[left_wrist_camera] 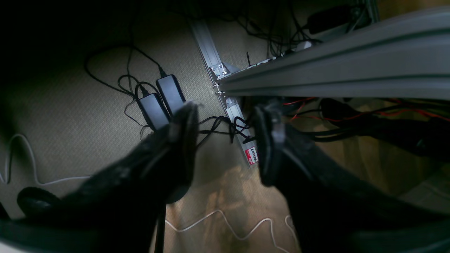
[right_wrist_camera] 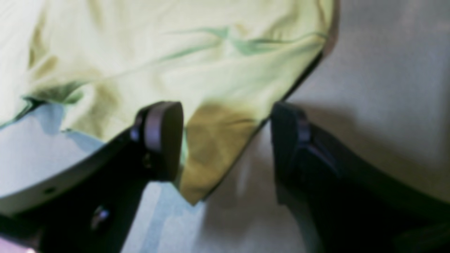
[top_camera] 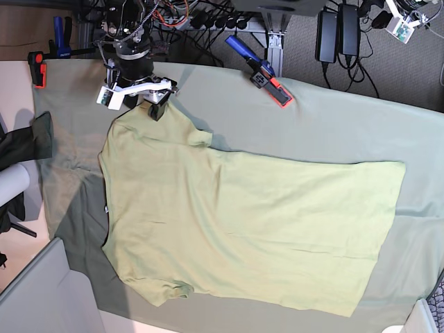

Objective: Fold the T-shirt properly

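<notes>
- The T-shirt [top_camera: 236, 222] lies spread flat on the grey-green cloth [top_camera: 333, 128] that covers the table, its neck end toward the base view's left and its hem toward the right.
- One sleeve [top_camera: 191, 132] points to the far edge, the other [top_camera: 163, 288] to the near edge (both look a little rumpled).
- The right end effector [top_camera: 158, 105] sits at the far left of the table, at the shirt's shoulder corner.
- In the right wrist view that end effector [right_wrist_camera: 226, 140] has its fingers [right_wrist_camera: 165, 137] spread wide, with a corner of the shirt [right_wrist_camera: 211, 154] lying between them; neither finger presses on the fabric.
- The left end effector [left_wrist_camera: 225, 140] is off the table, over carpeted floor [left_wrist_camera: 70, 116], its fingers apart with nothing between them.
- Below it lie two black power bricks [left_wrist_camera: 161, 100], tangled cables [left_wrist_camera: 225, 126] and an aluminium rail [left_wrist_camera: 225, 88].
- A blue and orange clamp [top_camera: 262, 73] sits on the cloth at the far edge, well apart from the shirt.
- A dark cloth [top_camera: 24, 142] lies at the left edge.
</notes>
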Tool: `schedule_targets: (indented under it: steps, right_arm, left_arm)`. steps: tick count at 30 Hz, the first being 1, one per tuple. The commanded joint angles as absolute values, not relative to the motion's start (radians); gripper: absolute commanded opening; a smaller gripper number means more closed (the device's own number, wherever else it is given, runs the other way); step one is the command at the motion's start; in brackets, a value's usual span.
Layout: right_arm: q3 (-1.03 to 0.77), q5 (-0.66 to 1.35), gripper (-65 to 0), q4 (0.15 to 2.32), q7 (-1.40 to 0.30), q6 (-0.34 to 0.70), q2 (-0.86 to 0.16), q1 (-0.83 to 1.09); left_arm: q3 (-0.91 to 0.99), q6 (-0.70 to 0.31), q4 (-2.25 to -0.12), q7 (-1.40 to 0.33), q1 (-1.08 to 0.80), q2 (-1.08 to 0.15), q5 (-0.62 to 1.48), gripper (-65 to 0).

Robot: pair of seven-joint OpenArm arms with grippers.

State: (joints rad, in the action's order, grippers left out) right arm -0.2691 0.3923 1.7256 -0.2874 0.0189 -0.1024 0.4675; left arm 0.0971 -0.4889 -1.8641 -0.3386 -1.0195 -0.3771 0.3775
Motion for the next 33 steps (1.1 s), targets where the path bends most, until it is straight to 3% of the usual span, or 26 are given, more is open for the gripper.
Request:
schedule_targets:
  steps: [1,3,5,9,11,21,33]
  right_arm:
    - [-0.274,0.396,-25.6,1.735,-0.285,0.021,-0.107,0.459]
    - [-0.274,0.397,-25.7,1.735,-0.286,0.022,-0.107,0.445]
    - [-0.274,0.397,-30.7,1.735,-0.285,0.022,-0.107,0.435]
    - [-0.274,0.396,-56.5,1.735,-0.284,0.022,-0.107,0.421]
    - [-0.274,0.377,-63.6,1.735,-0.282,0.022,-0.107,0.419]
    - [-0.274,0.265,-65.0,1.735,-0.281,0.022,-0.107,0.418]
    - [-0.274,0.265,-65.0,1.735,-0.281,0.033,-0.108,0.419]
  left_arm:
    - [0.113,-0.506,-1.879,-0.313,-1.036,-0.383,0.394,-33.1]
    - [0.143,-0.506,-1.879,-0.311,-1.033,-0.383,0.413,-33.1]
    - [0.184,-0.506,-1.879,-0.311,-1.033,-0.383,0.434,-33.1]
    - [0.287,-0.507,-1.879,-0.311,-1.033,-0.386,0.497,-33.1]
    - [0.329,-0.506,-1.879,-0.311,-1.033,-0.393,0.513,-33.1]
    - [0.369,-0.507,-1.879,-0.317,-1.008,-0.442,0.581,-33.1]
    - [0.509,-0.505,-1.876,-0.368,-0.789,-0.523,0.663,-33.1]
